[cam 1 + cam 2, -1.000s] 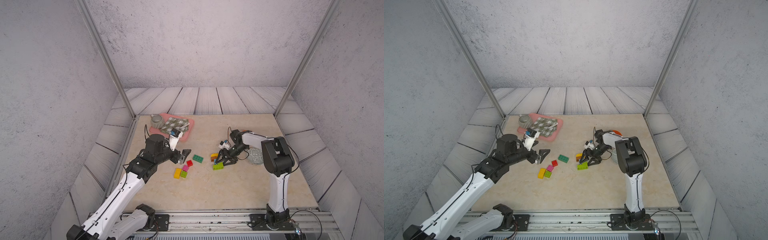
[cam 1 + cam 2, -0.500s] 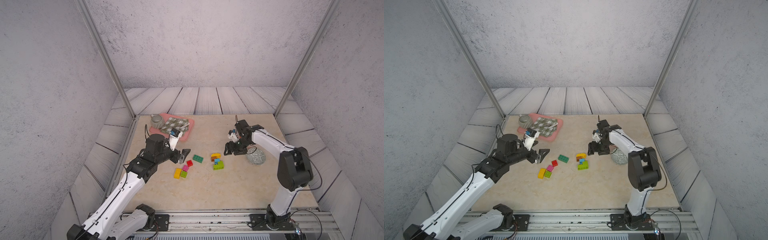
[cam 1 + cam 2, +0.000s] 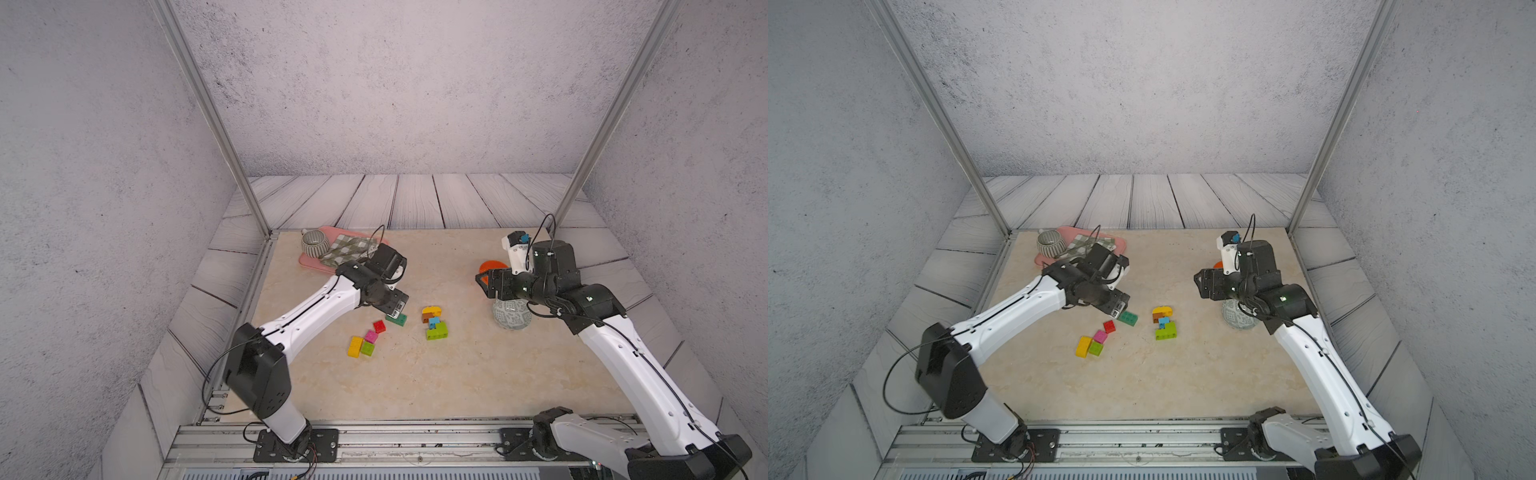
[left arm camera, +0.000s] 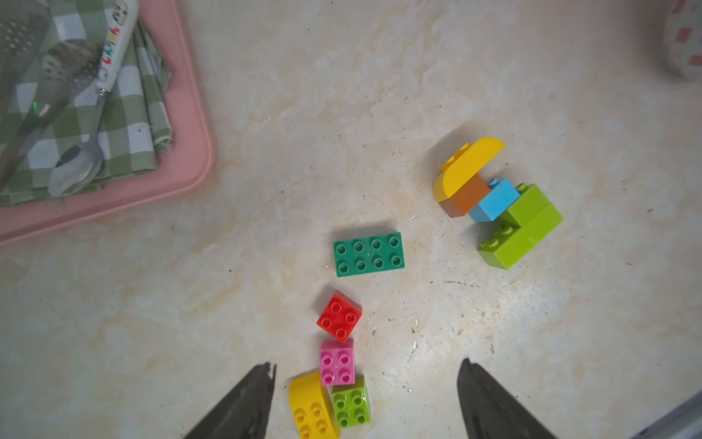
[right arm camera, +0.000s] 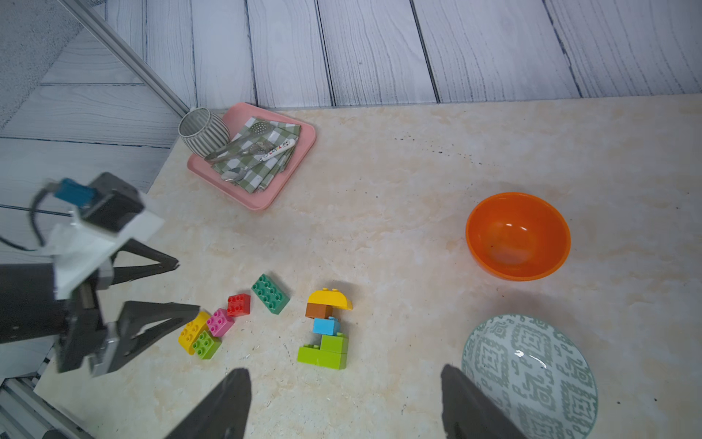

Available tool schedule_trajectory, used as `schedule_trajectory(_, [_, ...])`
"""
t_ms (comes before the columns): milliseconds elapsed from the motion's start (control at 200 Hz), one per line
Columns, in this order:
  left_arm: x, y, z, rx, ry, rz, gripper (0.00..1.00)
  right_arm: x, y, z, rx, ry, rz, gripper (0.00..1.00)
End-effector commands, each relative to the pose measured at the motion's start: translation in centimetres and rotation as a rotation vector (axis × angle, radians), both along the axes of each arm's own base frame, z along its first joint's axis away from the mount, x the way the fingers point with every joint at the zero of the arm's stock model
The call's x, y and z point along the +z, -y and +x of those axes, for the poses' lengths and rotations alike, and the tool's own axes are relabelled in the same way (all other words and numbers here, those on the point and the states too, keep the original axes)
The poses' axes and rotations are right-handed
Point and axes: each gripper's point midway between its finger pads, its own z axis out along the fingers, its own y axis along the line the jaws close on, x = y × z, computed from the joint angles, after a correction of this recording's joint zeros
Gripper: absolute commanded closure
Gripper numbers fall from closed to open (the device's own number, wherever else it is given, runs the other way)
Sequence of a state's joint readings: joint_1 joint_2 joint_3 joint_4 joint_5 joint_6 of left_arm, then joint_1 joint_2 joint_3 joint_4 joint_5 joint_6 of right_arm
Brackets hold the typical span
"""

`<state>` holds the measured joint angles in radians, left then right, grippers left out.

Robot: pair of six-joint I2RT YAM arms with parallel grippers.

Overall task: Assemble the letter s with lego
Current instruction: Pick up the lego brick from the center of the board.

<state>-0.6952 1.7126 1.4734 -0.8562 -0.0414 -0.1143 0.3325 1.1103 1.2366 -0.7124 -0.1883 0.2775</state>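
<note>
Bright, even overhead light, soft shadows, blurred wrist-view edges

The lego bricks are smooth, glossy plastic, lying on a tabletop with a matt, marbled stone look, finely scuffed. The pink tray looks like smooth satin plastic under a woven checked cloth and a shiny metal spoon; the orange bowl gleams.
</note>
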Motion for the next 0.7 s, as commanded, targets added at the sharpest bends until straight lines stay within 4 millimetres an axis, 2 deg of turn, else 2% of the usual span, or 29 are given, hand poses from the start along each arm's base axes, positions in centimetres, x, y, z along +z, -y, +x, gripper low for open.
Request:
schedule_trajectory(0, [-3.4,-2.7,-0.5,0.064,-0.091,0.284,0.09,0.1,0.1,-1.0,0.014,-0.034,0.004,0.18])
schedule_trajectory(130, [-6.6,-1.3,0.1,0.07,-0.15,0.333,0.06,-0.4,0.8,-1.7,0.003,-0.048,-0.027,0.17])
schedule_trajectory(285, [-8.6,-0.9,1.2,0.105,-0.166,0.376,0.04,-1.0,1.1,-2.4,0.001,-0.061,-0.037,0.17])
schedule_trajectory(455, [-9.5,0.2,2.5,0.122,-0.166,0.372,0.04,-1.6,1.4,-2.5,0.0,-0.073,-0.054,0.17])
schedule_trajectory(696, [-10.8,1.6,2.6,0.129,-0.206,0.305,0.05,-1.8,1.8,-2.5,-0.009,-0.077,-0.078,0.16])
